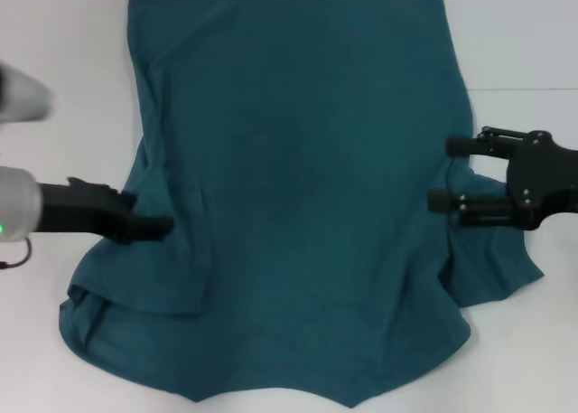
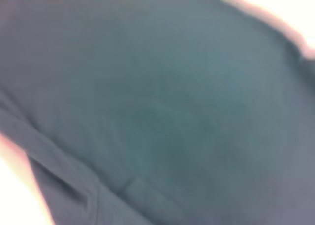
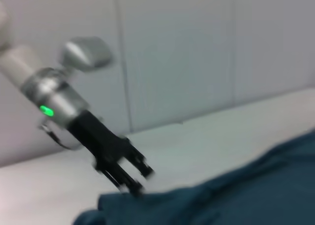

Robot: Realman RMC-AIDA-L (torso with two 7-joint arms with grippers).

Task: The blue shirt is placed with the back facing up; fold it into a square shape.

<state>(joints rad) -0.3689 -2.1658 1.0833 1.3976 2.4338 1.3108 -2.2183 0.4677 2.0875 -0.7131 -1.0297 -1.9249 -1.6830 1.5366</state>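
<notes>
Shirt (image 1: 298, 187) lies flat; left gripper (image 1: 149, 225) is about half open on its side, right gripper (image 1: 441, 173) spread wide; lift both edges evenly.

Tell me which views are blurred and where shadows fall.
Head view: sharp, evenly lit; the blue shirt casts only thin shadows at its folded edges. Left wrist view: out of focus, soft teal cloth with white table at the corners. Right wrist view: motion-blurred around the left end effector.
</notes>
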